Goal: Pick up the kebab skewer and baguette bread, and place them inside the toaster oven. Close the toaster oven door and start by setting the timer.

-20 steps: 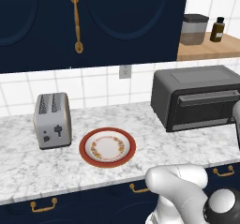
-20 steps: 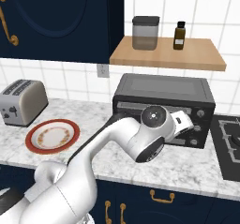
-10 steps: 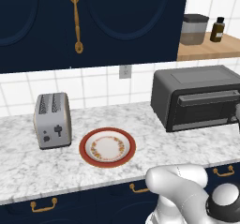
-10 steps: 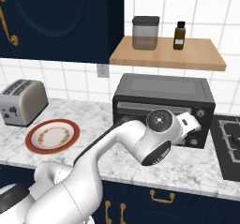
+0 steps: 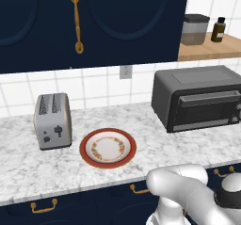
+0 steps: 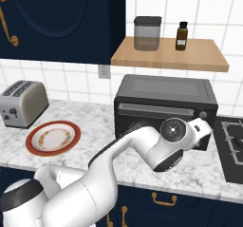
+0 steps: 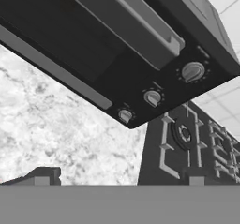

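The toaster oven [image 5: 197, 99] stands at the counter's right end, and its door [image 5: 207, 113] is closed under the grey bar handle [image 7: 131, 26]. My gripper [image 7: 119, 178] is open and holds nothing. It hovers low in front of the oven's lower right corner, close to the three knobs [image 7: 152, 98]. In the right base view my hand [image 6: 200, 127] covers the right part of the oven [image 6: 166, 90] front. The kebab skewer and the baguette bread are out of view.
A red-rimmed plate [image 5: 108, 147] lies bare on the marble counter [image 5: 155, 144], with a silver toaster [image 5: 52, 120] to its left. A black stove [image 6: 232, 145] adjoins the oven's right side. Above the oven, a wooden shelf [image 6: 168, 55] carries a jar and a bottle.
My hand has slid to the right across the oven front, toward the knob side. The gripper has stayed open, and nothing else has moved.
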### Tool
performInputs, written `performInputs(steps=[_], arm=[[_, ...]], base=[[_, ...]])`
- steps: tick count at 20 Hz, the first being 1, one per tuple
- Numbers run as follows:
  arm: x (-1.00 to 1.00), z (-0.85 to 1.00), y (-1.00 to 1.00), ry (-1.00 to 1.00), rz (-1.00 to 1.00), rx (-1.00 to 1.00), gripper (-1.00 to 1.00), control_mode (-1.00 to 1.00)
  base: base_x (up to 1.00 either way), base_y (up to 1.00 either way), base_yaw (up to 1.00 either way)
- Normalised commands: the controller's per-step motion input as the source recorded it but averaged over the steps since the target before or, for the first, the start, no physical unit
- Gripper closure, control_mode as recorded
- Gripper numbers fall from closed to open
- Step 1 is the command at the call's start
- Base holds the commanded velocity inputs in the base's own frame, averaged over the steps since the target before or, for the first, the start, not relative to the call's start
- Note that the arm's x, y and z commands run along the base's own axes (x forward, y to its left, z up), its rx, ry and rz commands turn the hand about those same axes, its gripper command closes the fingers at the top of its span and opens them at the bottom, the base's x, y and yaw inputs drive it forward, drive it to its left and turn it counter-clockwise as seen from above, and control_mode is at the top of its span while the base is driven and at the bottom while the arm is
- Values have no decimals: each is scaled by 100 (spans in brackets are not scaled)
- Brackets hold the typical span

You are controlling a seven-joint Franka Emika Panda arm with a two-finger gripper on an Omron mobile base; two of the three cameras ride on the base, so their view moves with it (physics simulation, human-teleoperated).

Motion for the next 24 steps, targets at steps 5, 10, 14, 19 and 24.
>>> performInputs(steps=[5,10,14,19,24], arm=[[46,-4,-13,-7,5,0,-100,-100],[17,0,-31,-7,2,0,-100,-100],[1,0,-21,-2,0,5,-100,-100],[10,2,-1,-5,0,18,-100,-100],[2,4,-13,-13,0,16,-100,-100]], base=[[0,0,0],[0,0,0],[0,0,0],[0,0,0],[0,0,0]])
